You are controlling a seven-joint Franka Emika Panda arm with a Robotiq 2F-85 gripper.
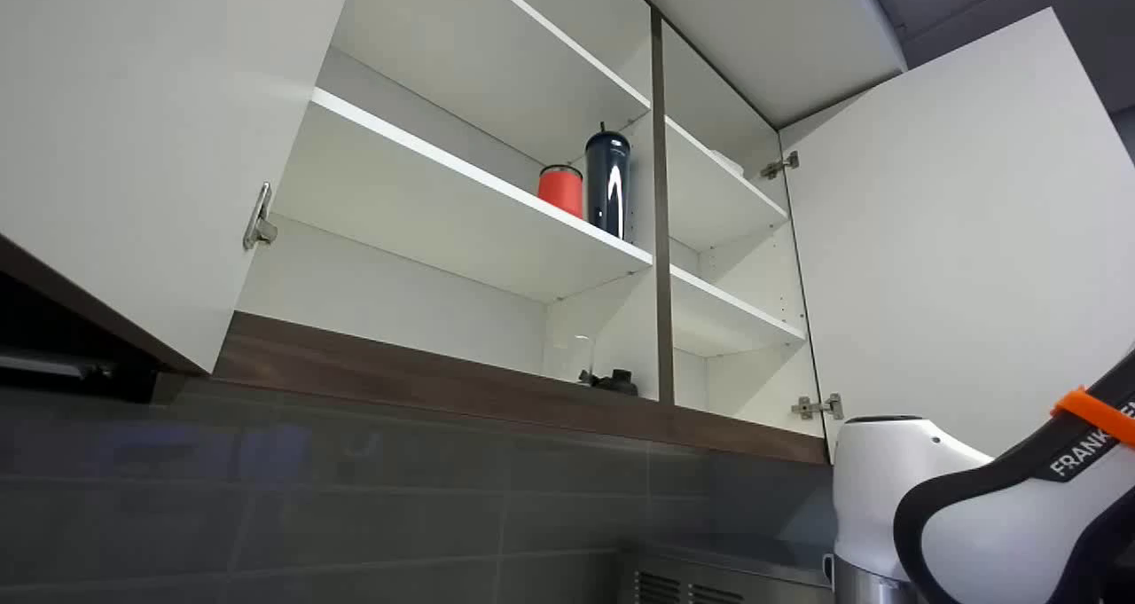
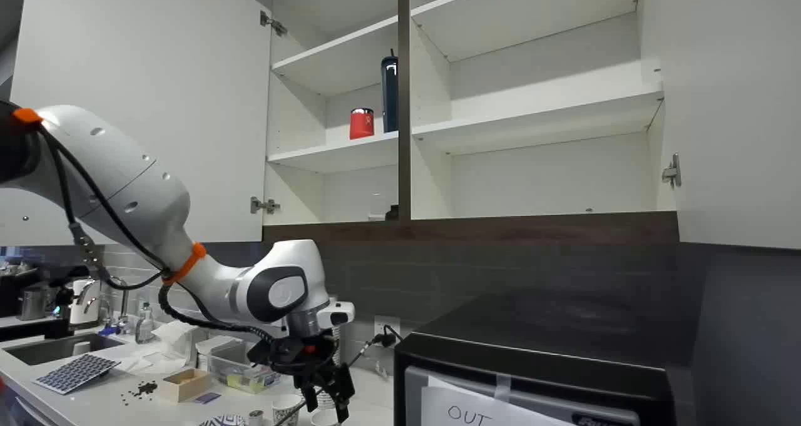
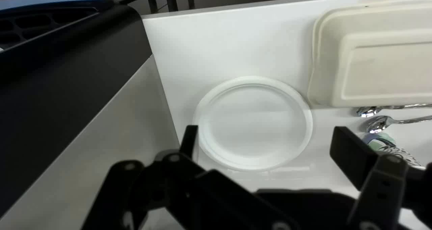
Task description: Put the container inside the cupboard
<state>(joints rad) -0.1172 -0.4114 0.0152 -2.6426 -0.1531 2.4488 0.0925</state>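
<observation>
The cupboard stands with its doors open in both exterior views; its dark lower edge runs above the counter. A wide, shallow, off-white rectangular tub with rounded corners, likely the container, lies on the counter at the right of the wrist view, partly cut off. I cannot make it out in the exterior views. My gripper is open and empty, fingers wide apart, above a round white plate or lid, left of the tub. In an exterior view the gripper hangs low beside the microwave, well below the cupboard.
A red cup and dark bottle stand on a middle shelf. A black microwave is close beside the gripper. Paper cups, a clear bin and spoons lie on the counter. The open doors jut out.
</observation>
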